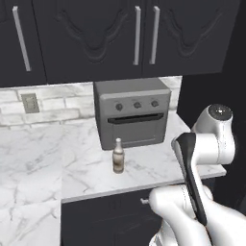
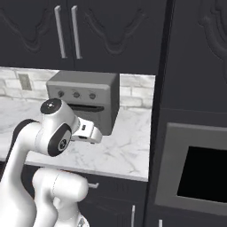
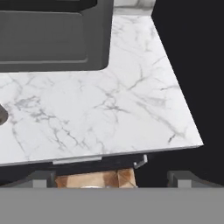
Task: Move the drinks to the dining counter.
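One of the drinks, a small cream-beige bottle [image 1: 118, 156] with a white cap, stands upright on the marble worktop [image 1: 158, 166] just in front of the grey toaster oven [image 1: 133, 113]. My gripper [image 3: 111, 180] is open, its two dark fingertips [image 3: 41, 179] far apart with nothing between them. It hovers off the worktop's front edge [image 3: 109, 153], to the right of the bottle and apart from it. In the right base view my arm hides the bottle. The dining counter is out of view.
Dark upper cabinets [image 1: 96, 33] hang over the toaster oven [image 2: 84, 99]. A tall dark unit with a built-in oven [image 2: 199, 170] closes the worktop's right end. Dark drawers with a silver handle [image 3: 140, 162] sit below the edge. The marble runs on at the left [image 1: 29, 192].
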